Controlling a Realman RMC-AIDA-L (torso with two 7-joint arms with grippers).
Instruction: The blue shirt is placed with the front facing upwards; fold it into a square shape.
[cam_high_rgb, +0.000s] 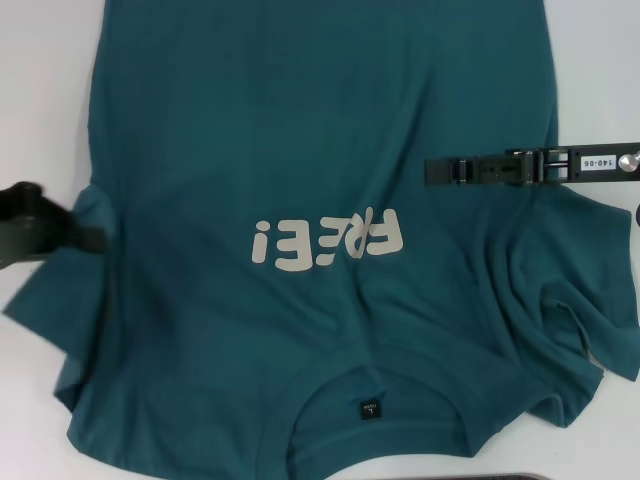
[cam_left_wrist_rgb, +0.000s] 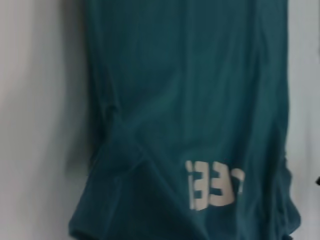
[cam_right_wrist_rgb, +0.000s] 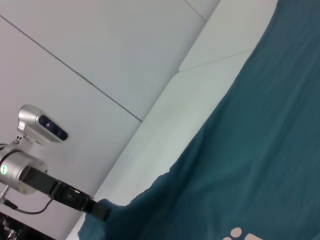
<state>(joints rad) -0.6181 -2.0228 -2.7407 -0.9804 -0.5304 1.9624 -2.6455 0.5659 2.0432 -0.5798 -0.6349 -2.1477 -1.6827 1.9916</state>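
The blue shirt (cam_high_rgb: 320, 180) lies spread flat on the white bench (cam_high_rgb: 40, 120), front side up, its off-white "FREE!" print (cam_high_rgb: 327, 240) showing upside down in the head view. The collar with its small black neck label (cam_high_rgb: 369, 410) lies at the near edge, and the body runs away from the robot. Both short sleeves are rumpled, the one on the right side more heavily creased.

The left end effector (cam_high_rgb: 95, 240) sits at the shirt's left sleeve, level with the print and off to its left; its dark tip touches the cloth where the sleeve bunches up. The right wrist view shows that same tip (cam_right_wrist_rgb: 100, 210) meeting the lifted sleeve edge, so it seems to be pinching the fabric, though the fingers themselves are hidden.

The right end effector (cam_high_rgb: 435, 170) reaches in from the right side, lying over the shirt just above the right sleeve, beyond and to the right of the print. I cannot tell whether its fingers are parted or closed.
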